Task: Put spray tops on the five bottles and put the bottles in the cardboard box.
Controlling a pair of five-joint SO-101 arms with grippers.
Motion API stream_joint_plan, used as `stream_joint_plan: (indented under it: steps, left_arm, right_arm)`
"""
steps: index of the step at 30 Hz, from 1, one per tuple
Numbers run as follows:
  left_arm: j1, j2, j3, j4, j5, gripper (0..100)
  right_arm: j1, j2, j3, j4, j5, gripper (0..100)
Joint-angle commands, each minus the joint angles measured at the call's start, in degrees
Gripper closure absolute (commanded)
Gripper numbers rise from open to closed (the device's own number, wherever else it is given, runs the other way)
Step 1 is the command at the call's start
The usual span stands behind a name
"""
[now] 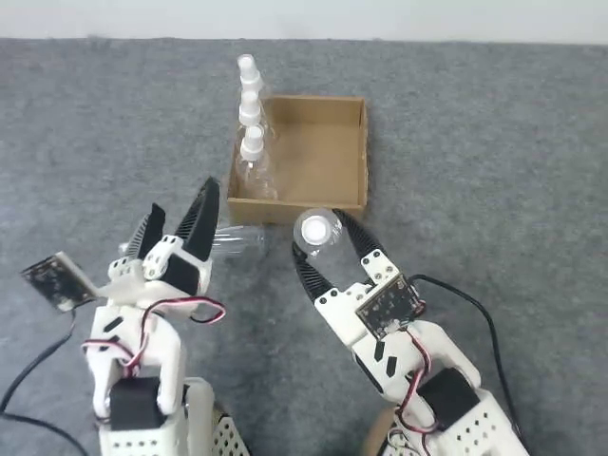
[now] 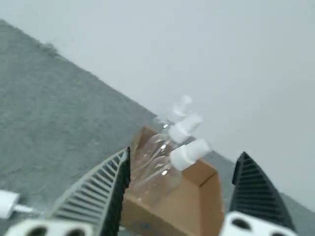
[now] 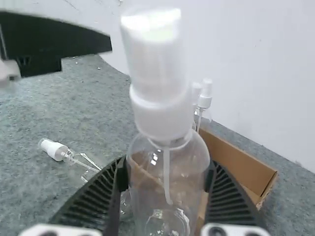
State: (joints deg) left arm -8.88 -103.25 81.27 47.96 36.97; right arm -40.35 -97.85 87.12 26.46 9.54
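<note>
Grey carpet (image 1: 494, 152); right end effector (image 1: 319, 237) grips capped bottle (image 1: 317, 228).

Robotics test bench, probably a lab. A grey felt-like mat (image 1: 494, 142) covered the table; a bare white wall (image 1: 380, 19) closed it at twelve o'clock. Two small arms (image 1: 142, 380) with exposed circuit boards (image 1: 57, 282) and loose cables (image 1: 490, 331) stood at six o'clock.

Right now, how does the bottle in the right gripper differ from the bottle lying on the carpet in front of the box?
The held bottle is upright; the lying bottle is on its side. The held bottle is clamped in the right gripper, close to the front wall of the box; the lying bottle rests loose on the carpet, with nothing gripping it. Both are clear bottles with a white spray top.
</note>
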Motion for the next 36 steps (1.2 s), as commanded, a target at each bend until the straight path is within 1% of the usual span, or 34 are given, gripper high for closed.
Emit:
stream_joint_plan:
  steps: [1, 5, 9, 12, 18, 23, 28, 33, 36]
  left_arm:
    - [-1.58, -1.41, 2.68, 0.09, -0.88, 68]
    - [-1.58, -1.41, 5.49, 0.09, -0.97, 68]
    - [-1.58, -1.41, 7.16, 0.26, -4.84, 68]
    - [-1.58, -1.41, 8.40, 0.09, -5.71, 68]
    - [-1.58, -1.41, 10.77, 0.35, -10.37, 68]
    - [-1.58, -1.41, 10.95, 0.35, -12.22, 68]
    - [-1.58, -1.41, 11.65, 0.18, -13.10, 68]
    - [-1.58, -1.41, 11.74, 0.09, -13.10, 68]
    - [-1.58, -1.41, 11.74, 0.09, -13.10, 68]
  right_arm:
    - [0.75, -0.84, -0.97, -0.13, 0.53, 88.1]
    - [0.75, -0.75, -0.97, -0.22, 0.62, 88.1]
    - [0.75, -0.75, -0.97, -0.31, 0.62, 88.1]
    - [0.75, -0.75, -0.97, -0.31, 0.70, 88.1]
    - [0.75, -0.75, -1.05, -0.40, 0.70, 88.1]
    - [0.75, -0.75, -1.41, -0.04, 0.70, 88.1]
    - [0.84, -0.66, -2.29, 0.40, 0.70, 88.1]
    - [0.84, -0.66, -7.91, 5.93, 0.70, 88.1]
    - [0.84, -0.57, -10.55, 7.16, 0.70, 88.1]
